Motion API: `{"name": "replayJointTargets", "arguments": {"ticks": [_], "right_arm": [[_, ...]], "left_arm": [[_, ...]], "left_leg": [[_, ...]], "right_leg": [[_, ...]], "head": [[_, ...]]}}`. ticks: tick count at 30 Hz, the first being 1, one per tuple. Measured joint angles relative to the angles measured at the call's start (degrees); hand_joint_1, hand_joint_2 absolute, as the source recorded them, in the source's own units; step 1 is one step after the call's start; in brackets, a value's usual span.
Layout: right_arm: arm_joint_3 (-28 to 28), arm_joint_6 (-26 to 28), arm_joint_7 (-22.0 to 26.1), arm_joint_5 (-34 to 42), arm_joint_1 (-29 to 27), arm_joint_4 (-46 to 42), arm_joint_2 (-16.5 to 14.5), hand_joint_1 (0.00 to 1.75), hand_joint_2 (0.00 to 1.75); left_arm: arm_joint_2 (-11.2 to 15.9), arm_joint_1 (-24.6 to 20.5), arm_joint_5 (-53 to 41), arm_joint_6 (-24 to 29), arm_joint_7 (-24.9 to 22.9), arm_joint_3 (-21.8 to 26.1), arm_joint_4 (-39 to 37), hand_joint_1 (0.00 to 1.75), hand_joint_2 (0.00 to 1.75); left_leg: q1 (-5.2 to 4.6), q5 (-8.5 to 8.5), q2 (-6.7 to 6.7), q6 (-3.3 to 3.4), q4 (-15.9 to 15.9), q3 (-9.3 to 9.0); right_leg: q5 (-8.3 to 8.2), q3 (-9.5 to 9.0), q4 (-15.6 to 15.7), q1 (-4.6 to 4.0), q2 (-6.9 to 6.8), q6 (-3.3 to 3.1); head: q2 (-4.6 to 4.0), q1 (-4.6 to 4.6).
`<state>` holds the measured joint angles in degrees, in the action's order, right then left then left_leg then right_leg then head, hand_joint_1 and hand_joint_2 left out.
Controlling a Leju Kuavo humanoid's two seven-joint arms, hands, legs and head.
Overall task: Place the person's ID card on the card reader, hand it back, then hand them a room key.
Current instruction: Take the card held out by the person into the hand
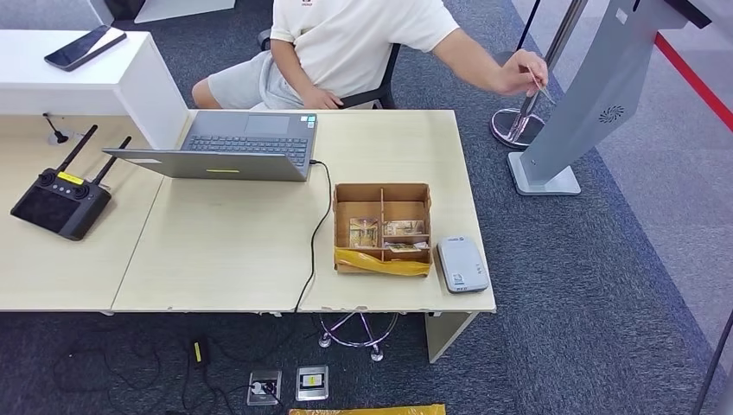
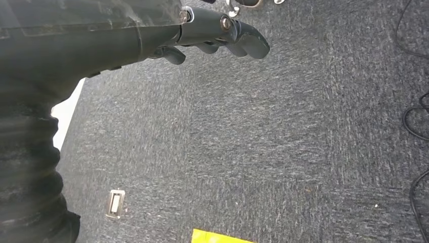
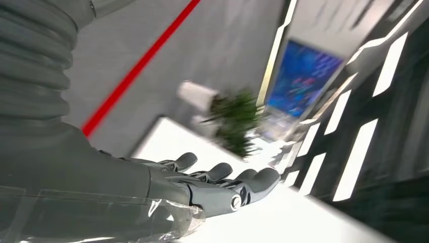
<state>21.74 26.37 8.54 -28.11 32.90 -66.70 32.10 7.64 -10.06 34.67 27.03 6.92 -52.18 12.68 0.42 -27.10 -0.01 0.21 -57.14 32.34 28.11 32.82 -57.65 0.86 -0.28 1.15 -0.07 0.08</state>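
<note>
The ID card (image 1: 542,86) is pinched in the person's hand (image 1: 525,73), held out beyond the far right corner of the desk (image 1: 225,251), its long axis slanted downward. The card reader (image 1: 462,264) is placed at the near right edge, just beside the cardboard box (image 1: 382,227). The right hand (image 3: 212,185) is seen released, fingers extended, nothing held. The left hand (image 2: 212,33) is seen over the carpet, fingers loosely curled, grasping nothing. The right hand is judged nearer to the card.

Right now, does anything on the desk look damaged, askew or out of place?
The small brown cardboard box with dividers has yellow tape sagging unevenly along its near wall. The white card reader beside it lies slightly askew, near the desk's corner.
</note>
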Motion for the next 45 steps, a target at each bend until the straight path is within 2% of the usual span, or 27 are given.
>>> {"name": "replayJointTargets", "arguments": {"ticks": [5, 9, 15, 20, 29, 45], "right_arm": [[-14.0, -7.9, 0.2, -11.1, 4.3, -12.0, -2.0, 0.0, 1.75], [-23.0, -12.6, 0.8, -14.3, 10.2, -17.3, -4.4, 0.0, 1.75], [-32.7, -16.8, 2.4, -14.3, 18.9, -17.3, -7.6, 0.0, 1.75], [-39.5, -18.6, 3.9, -16.4, 24.6, -12.4, -9.4, 0.0, 1.75], [-47.0, -16.6, 7.2, -16.4, 29.8, 0.3, -13.5, 0.0, 1.75], [-52.7, -14.8, 8.4, -17.8, 31.5, 12.2, -18.8, 0.0, 1.75]], "left_arm": [[-0.4, 0.0, -0.2, 0.1, 0.0, -0.6, 0.0, 0.0, 1.75], [-0.6, 0.1, -0.4, 0.0, 0.2, -0.9, 0.0, 0.0, 1.75], [-0.6, 0.1, -0.9, -0.6, 0.8, -1.0, 0.0, 0.0, 1.75], [-0.5, 0.1, -1.4, -1.2, 1.0, -1.6, 0.0, 0.0, 1.75], [0.1, 0.1, -1.1, -1.7, 1.3, -2.3, 0.0, 0.0, 1.75], [0.3, 0.1, -0.3, -1.9, 1.3, -2.4, 0.0, 0.0, 1.75]], "left_leg": [[0.0, 0.17, -0.37, -0.03, 0.0, 0.03], [0.01, 0.23, -0.65, -0.06, 0.0, 0.14], [0.0, 0.22, -0.65, -0.06, 0.0, 0.16], [0.0, 0.22, -0.65, -0.06, 0.0, 0.16], [0.04, 0.22, -0.64, -0.07, 0.0, 0.14], [0.04, 0.22, -0.63, -0.07, 0.0, 0.14]], "right_leg": [[0.0, 0.05, -0.1, -0.01, -0.38, 0.0], [0.01, 0.1, -0.1, -0.02, -0.63, -0.01], [0.02, 0.13, -0.1, -0.02, -0.63, -0.02], [0.02, 0.13, -0.1, -0.01, -0.63, -0.02], [0.02, 0.15, -0.1, -0.05, -0.61, -0.03], [0.02, 0.17, -0.1, -0.06, -0.6, -0.03]], "head": [[0.0, -0.01], [0.0, 0.01], [0.0, 0.02], [0.0, 0.03], [0.0, 0.02], [0.0, 0.03]]}}
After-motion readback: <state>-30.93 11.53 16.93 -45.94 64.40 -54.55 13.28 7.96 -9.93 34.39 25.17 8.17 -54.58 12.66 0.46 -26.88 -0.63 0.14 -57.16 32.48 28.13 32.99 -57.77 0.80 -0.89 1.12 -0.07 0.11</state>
